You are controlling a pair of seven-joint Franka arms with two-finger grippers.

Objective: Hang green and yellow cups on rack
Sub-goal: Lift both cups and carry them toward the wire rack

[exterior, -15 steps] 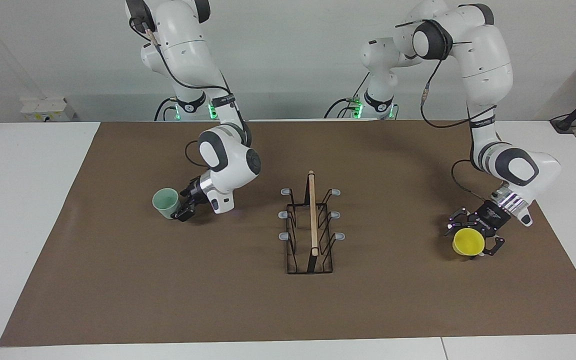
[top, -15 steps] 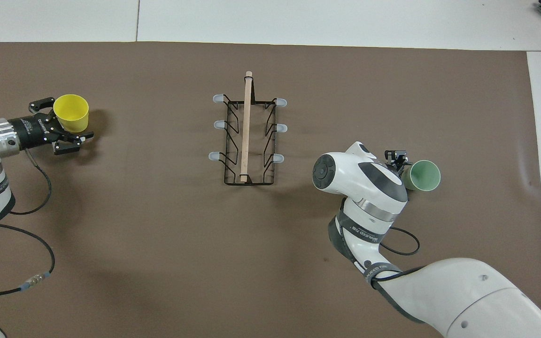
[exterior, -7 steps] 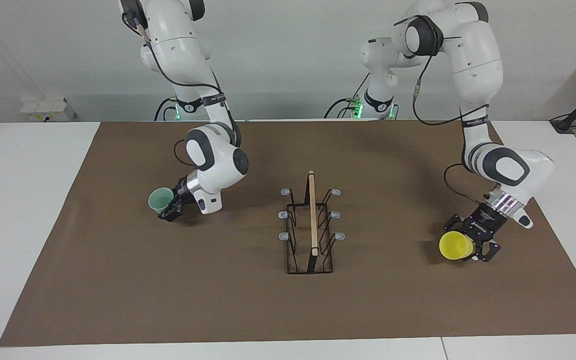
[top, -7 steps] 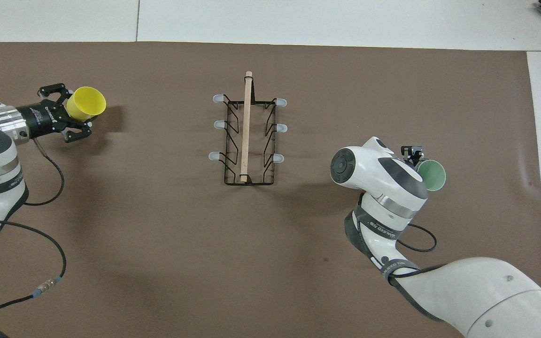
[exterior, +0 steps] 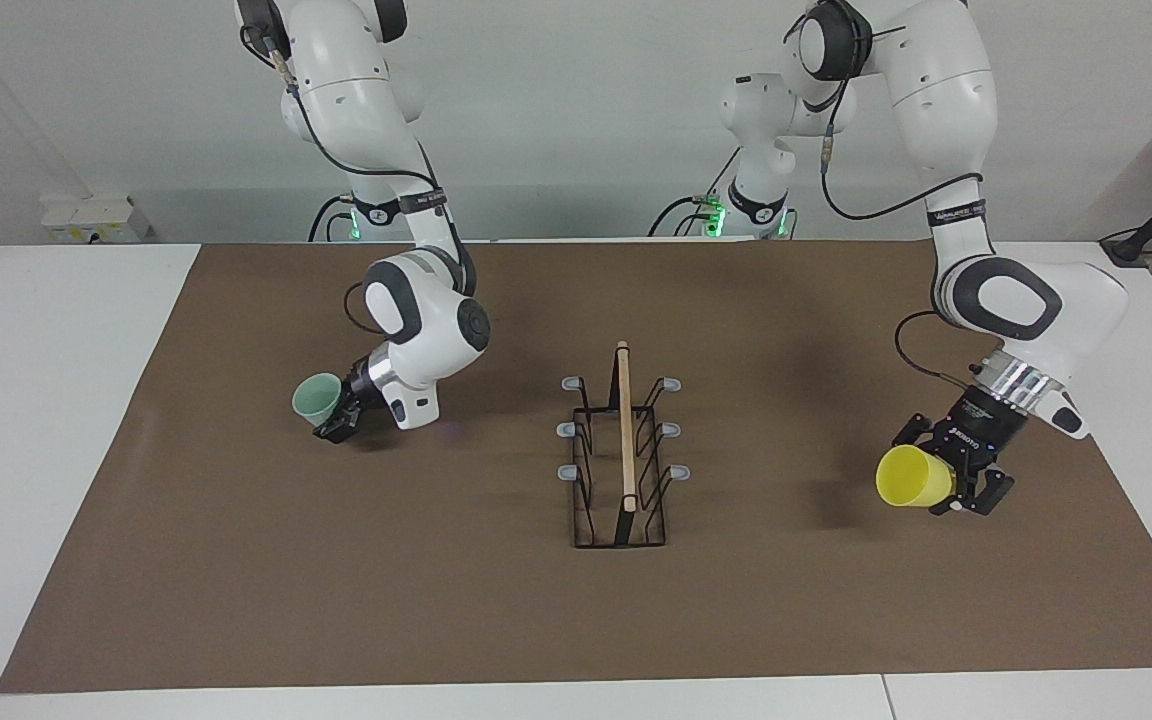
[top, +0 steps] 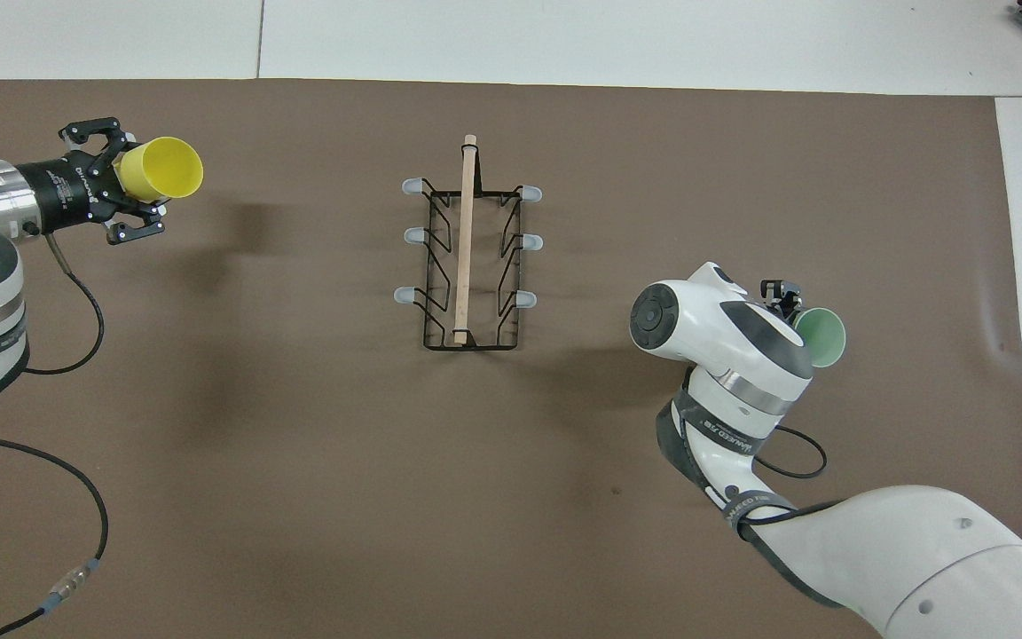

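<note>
The black wire rack [exterior: 622, 455] with its wooden top bar stands on the middle of the brown mat; it also shows in the overhead view [top: 466, 240]. My left gripper [exterior: 958, 472] is shut on the yellow cup [exterior: 902, 477] and holds it on its side above the mat, mouth toward the rack; both show from overhead, the gripper [top: 114, 183] and the cup [top: 165, 168]. My right gripper [exterior: 338, 417] is closing on the pale green cup [exterior: 314, 396], tilted on the mat. From overhead the arm hides most of that gripper [top: 781, 295]; the green cup [top: 824, 337] peeks out.
The brown mat [exterior: 496, 600] covers most of the white table [exterior: 46, 420]. A white box [exterior: 86, 216] sits at the table's edge by the right arm's end. All six grey-capped prongs of the rack are bare.
The left gripper has lifted the yellow cup off the mat and turned it onto its side. The right gripper has pushed the green cup a little away from the rack and tilted it.
</note>
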